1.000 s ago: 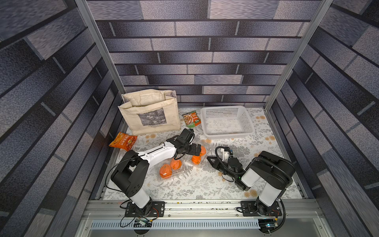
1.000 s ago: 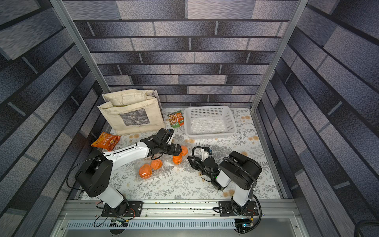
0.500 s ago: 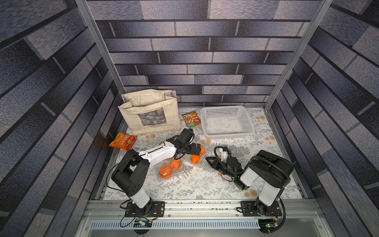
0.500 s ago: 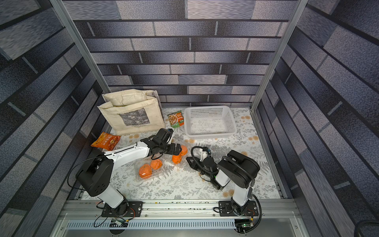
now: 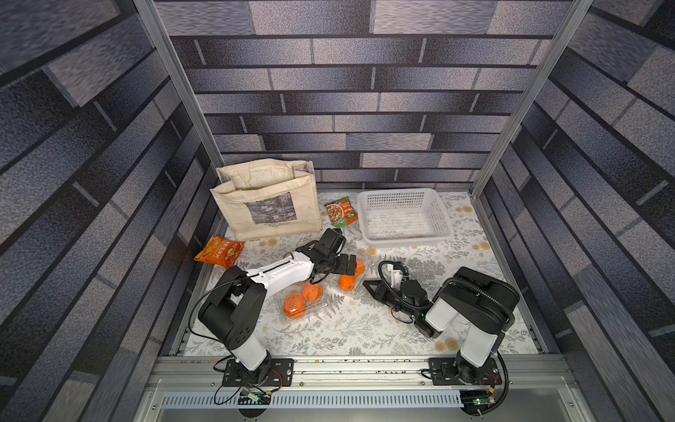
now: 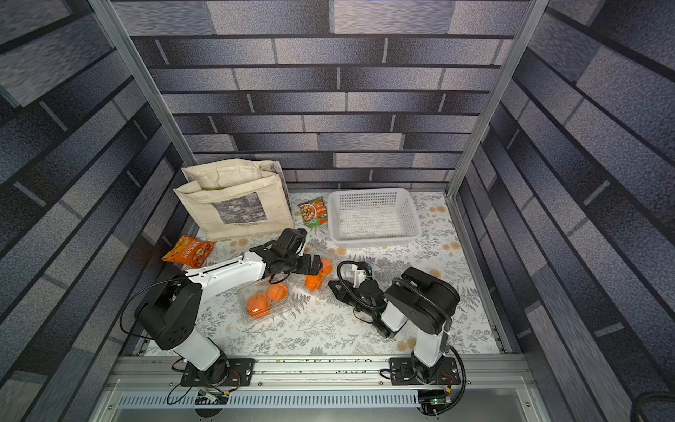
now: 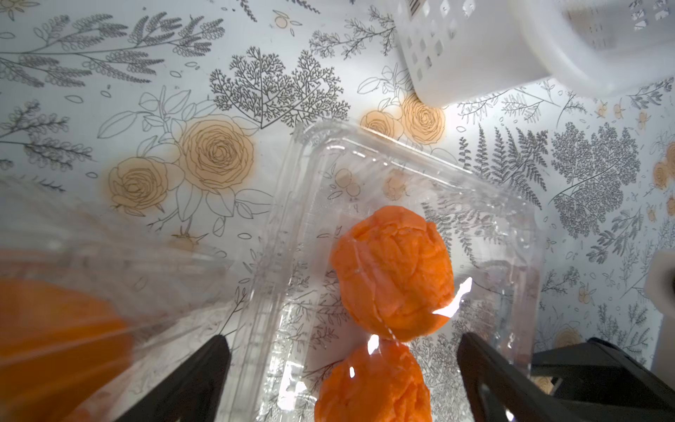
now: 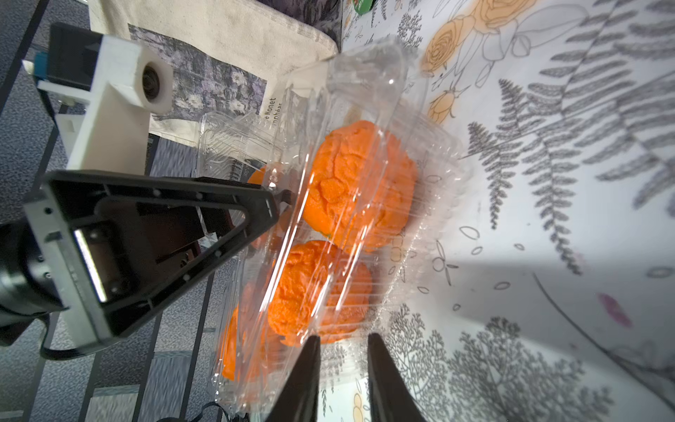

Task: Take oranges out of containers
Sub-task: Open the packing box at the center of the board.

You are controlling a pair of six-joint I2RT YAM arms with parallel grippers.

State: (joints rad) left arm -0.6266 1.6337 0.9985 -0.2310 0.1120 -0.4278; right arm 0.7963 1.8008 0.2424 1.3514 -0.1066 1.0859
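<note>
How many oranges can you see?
4. Two bumpy round oranges, one beside another, in the nearer clear plastic box; two more in the box under the left gripper. Others may hide under that arm.

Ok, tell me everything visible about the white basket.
The white basket is a rectangular plastic-looking tray with perforated walls and floor and a smooth rolled rim. It stands upright on the floral tablecloth at the table's far side, nothing inside, the green snack packet close beside it; contact unclear.
</note>
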